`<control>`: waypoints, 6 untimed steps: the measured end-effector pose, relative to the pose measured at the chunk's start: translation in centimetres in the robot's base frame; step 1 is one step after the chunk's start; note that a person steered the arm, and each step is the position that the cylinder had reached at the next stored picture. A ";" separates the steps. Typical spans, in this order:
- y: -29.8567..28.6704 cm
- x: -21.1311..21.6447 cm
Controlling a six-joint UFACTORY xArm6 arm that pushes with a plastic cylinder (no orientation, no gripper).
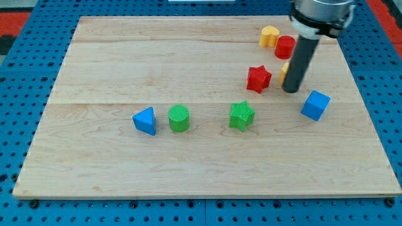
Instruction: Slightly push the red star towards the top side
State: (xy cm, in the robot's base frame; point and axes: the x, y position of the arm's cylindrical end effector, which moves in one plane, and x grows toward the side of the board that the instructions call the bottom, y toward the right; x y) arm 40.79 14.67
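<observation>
The red star lies on the wooden board in the upper right part of the view. My tip is just to the right of the star and slightly lower, with a small gap between them. The dark rod hides most of a yellow block right behind it.
A red cylinder and a yellow block lie above the star. A blue cube lies right of my tip. A green star, a green cylinder and a blue triangle lie in a row mid-board.
</observation>
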 end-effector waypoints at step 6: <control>-9.5 -6.4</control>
